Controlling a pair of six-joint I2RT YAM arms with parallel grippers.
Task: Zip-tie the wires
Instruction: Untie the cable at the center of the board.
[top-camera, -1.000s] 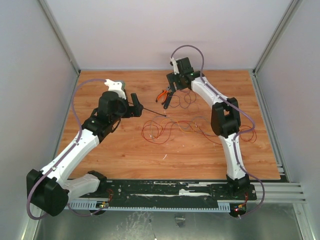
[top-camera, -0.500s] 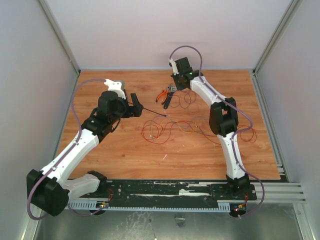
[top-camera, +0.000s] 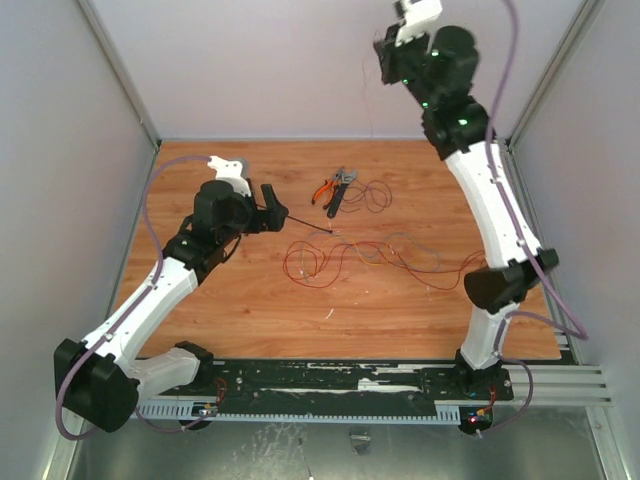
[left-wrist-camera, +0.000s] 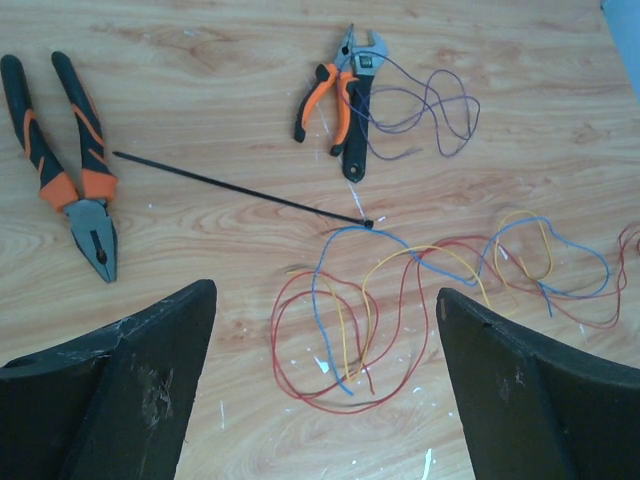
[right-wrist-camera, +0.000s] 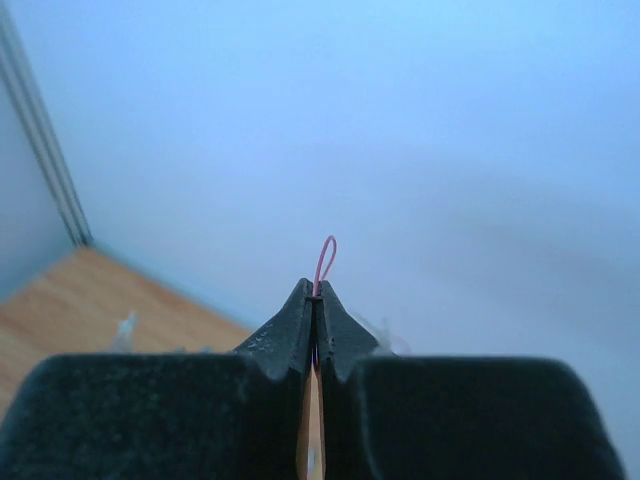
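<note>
The wires (top-camera: 352, 256) lie in a loose red, yellow and blue tangle mid-table, with darker loops (top-camera: 373, 195) further back. In the left wrist view the tangle (left-wrist-camera: 400, 290) spreads just ahead of my left gripper (left-wrist-camera: 325, 385), which is open and empty above the wood. The zip tie (left-wrist-camera: 240, 188) is a straight black strip, its head touching the tangle; from above the zip tie (top-camera: 311, 224) points at my left gripper (top-camera: 270, 208). My right gripper (top-camera: 384, 58) is raised high near the back wall. It is shut (right-wrist-camera: 318, 290) on a thin pink wire loop (right-wrist-camera: 326, 255).
Orange-handled pliers (left-wrist-camera: 75, 180) lie left of the zip tie. A second pair of pliers (left-wrist-camera: 322, 98) and an adjustable wrench (left-wrist-camera: 358, 110) sit by the dark wire loops (left-wrist-camera: 430, 105). Grey walls enclose the wooden table (top-camera: 250, 300).
My right gripper closed down by the pliers and dark wires, then the arm swung high up toward the back wall with a thin wire pinched. The left arm stayed still.
</note>
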